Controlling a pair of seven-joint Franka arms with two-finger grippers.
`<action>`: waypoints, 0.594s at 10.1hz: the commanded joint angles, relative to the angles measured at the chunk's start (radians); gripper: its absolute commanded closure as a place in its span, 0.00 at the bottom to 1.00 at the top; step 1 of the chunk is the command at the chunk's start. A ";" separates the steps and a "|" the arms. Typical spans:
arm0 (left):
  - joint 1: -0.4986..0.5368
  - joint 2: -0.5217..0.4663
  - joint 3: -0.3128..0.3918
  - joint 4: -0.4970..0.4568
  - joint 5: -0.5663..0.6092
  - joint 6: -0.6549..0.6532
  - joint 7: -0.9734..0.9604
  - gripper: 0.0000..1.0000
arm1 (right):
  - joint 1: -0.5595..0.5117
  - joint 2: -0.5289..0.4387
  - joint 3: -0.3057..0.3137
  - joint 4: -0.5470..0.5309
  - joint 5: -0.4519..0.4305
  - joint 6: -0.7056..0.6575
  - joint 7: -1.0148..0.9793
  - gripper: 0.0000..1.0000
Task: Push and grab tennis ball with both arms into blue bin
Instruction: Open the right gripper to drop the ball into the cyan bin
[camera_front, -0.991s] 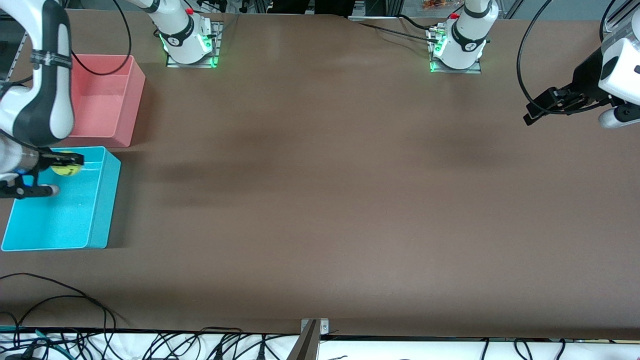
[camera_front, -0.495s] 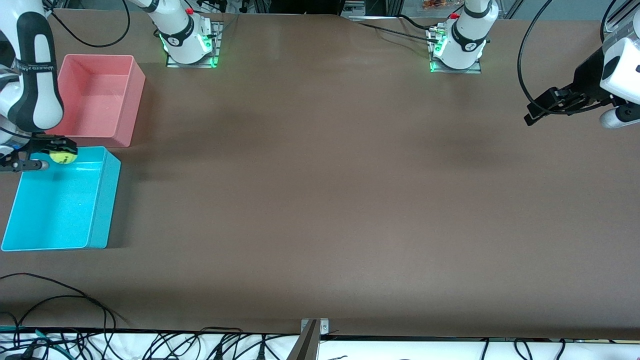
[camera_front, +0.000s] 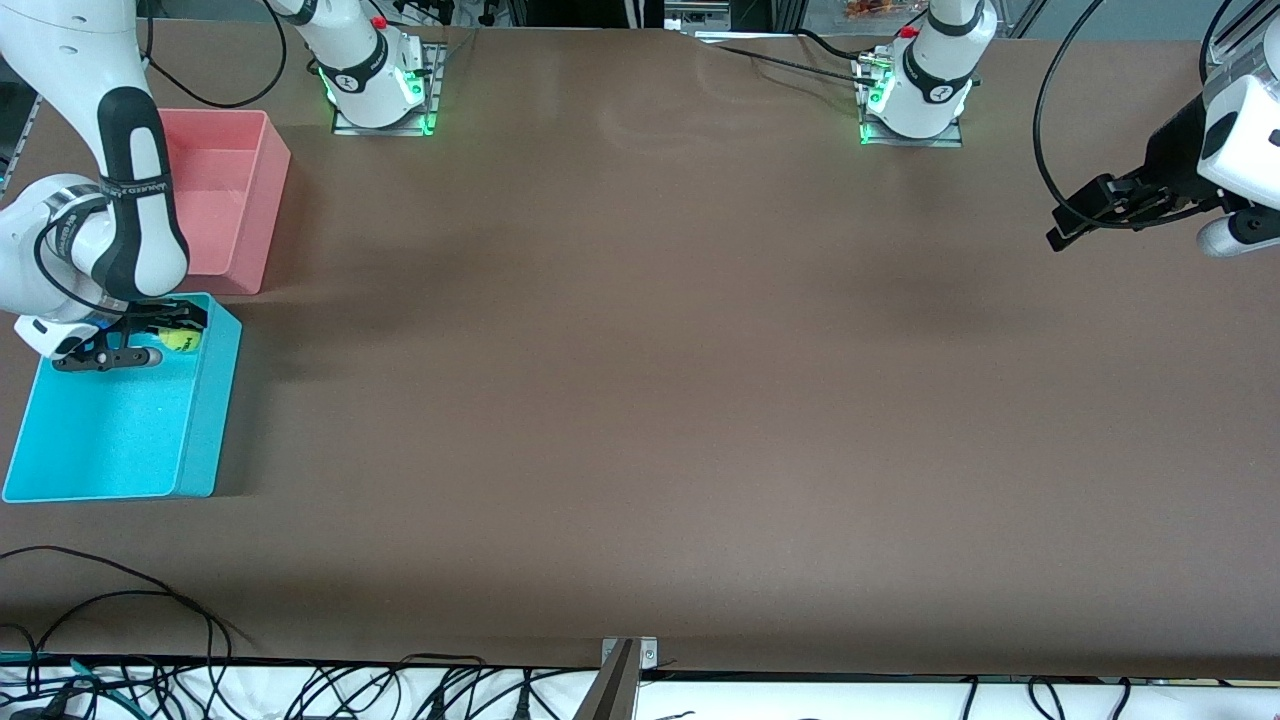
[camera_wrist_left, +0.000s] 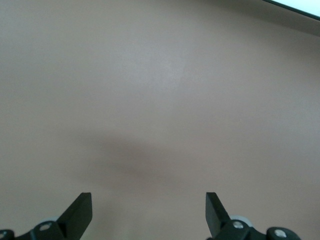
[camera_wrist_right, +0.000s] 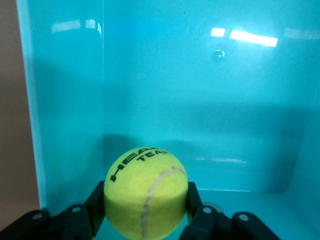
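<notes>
Inside the blue bin (camera_front: 120, 440), my right gripper (camera_front: 150, 338) clamps the tennis ball (camera_wrist_right: 146, 191), only release left; left gripper (camera_wrist_left: 148, 214) waits open over bare table.

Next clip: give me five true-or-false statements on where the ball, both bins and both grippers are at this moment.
1. The right gripper grips the fuzzy yellow-green tennis ball. True.
2. The ball is over the pink plastic bin. False: it is over the bright cyan rectangular plastic bin.
3. The left gripper is shut on something. False: its fingers are open and hold nothing, over the bare brown table.
4. The pink bin lies farther from the front camera than the cyan bin. True.
5. The ball is plain. False: it has dark lettering.
</notes>
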 joint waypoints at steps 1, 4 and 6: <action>-0.013 0.015 0.003 0.033 0.006 -0.025 -0.011 0.00 | -0.013 0.023 -0.006 0.011 0.024 0.007 -0.040 0.00; -0.014 0.015 0.003 0.033 0.006 -0.025 -0.011 0.00 | -0.016 0.027 -0.007 0.026 0.024 -0.002 -0.043 0.00; -0.016 0.015 0.003 0.035 0.006 -0.026 -0.011 0.00 | -0.019 0.016 -0.008 0.040 0.022 -0.016 -0.043 0.00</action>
